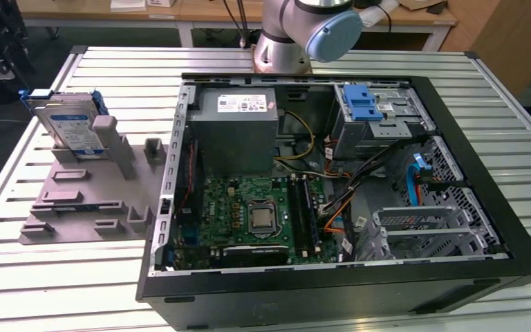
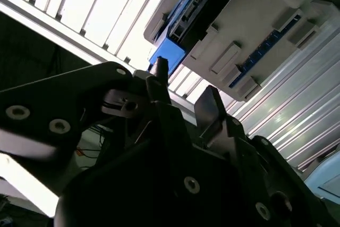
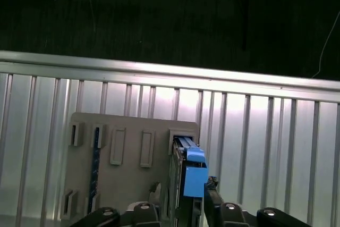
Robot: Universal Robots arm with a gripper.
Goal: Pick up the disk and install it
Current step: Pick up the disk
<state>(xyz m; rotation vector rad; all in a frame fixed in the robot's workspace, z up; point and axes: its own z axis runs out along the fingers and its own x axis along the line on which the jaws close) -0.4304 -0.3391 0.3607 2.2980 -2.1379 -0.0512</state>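
Observation:
The disk (image 1: pixel 70 124), silver with a white-and-blue label and a blue carrier, stands on edge in a slot of the grey holder plate (image 1: pixel 90 200) at the exterior view's left. In the first wrist view the disk (image 3: pixel 192 176) is seen edge-on from above, and my gripper (image 3: pixel 183 206) hangs open over it with a dark fingertip (image 3: pixel 212 184) on each side of it in the picture. In the second wrist view the gripper (image 2: pixel 183 86) is open with nothing between its fingers, and the disk's blue carrier (image 2: pixel 170 51) lies beyond them.
An open computer case (image 1: pixel 487 207) lies on the slatted metal table (image 1: pixel 44 277). It holds a grey power-supply box (image 1: pixel 238 128), a green mainboard (image 1: pixel 247 214) and a drive bay with a blue latch (image 1: pixel 362 107). The arm's base (image 1: pixel 284 41) stands behind the case.

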